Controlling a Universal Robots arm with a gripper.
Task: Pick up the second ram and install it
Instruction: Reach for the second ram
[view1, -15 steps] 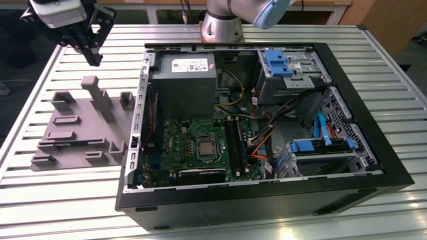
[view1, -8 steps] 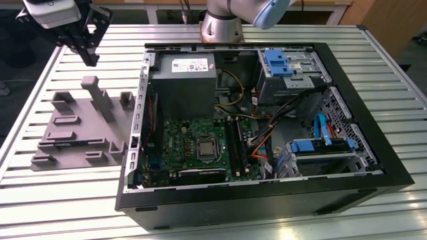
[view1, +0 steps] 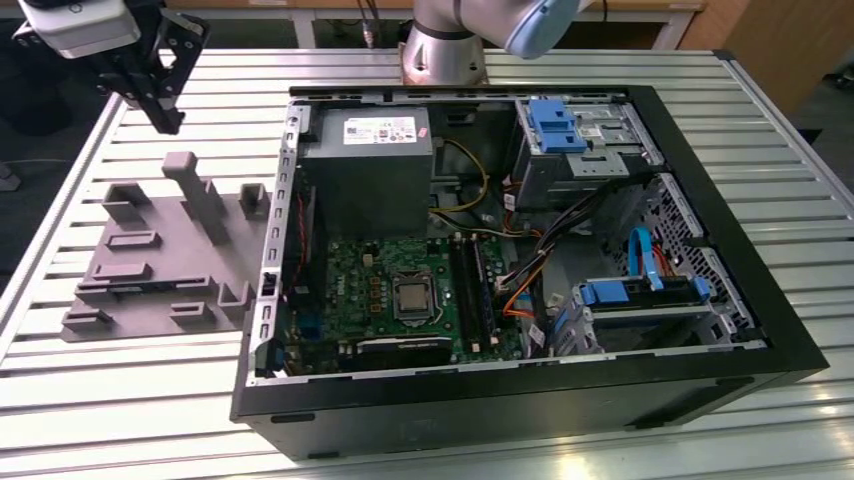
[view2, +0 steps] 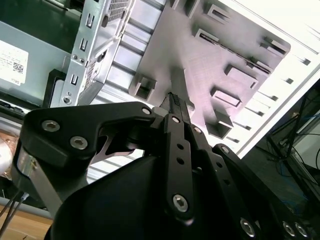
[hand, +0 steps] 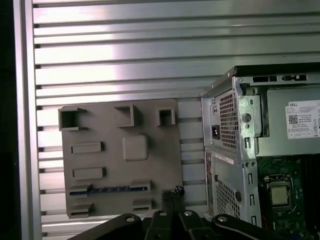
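— Where's the arm now?

— At the exterior view's left. My black two-finger gripper hangs high above the slatted aluminium table, off the far corner of the grey plastic holder with upright posts. Its fingers look pressed together, with nothing between them.

— And the stick?

— The second ram, a thin dark green-blue board, sits in a groove of that holder in the first wrist view. It's not yet lifted.

— Any worries?

— I judge that closed fingers coming down would strike the stick's edge or a post. Further right, inside the open black computer case, the long black memory slots on the green motherboard lie close to the orange cables. A tilted stick could snag or jam there.
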